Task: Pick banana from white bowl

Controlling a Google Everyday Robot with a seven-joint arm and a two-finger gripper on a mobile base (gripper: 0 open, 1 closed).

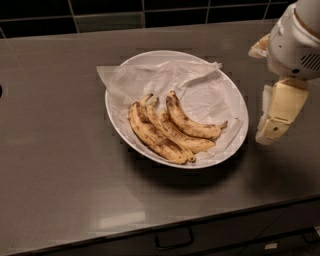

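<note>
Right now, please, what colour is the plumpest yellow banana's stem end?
Blackened, on the short speckled banana; camera view. The gripper hangs beside the glossy white bowl.

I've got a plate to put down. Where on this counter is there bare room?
The grey metal counter is bare left of the wide white paper-lined bowl, and along the front edge below it. A narrower strip runs between the bowl and the dark tiled wall. It is crowded on the right: the robot's cream hand hangs close beside the bowl's rim.

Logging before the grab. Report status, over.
Gripper right of white bowl, apart from it. Banana in bowl on paper, beside two longer bananas. Nothing in between.
</note>
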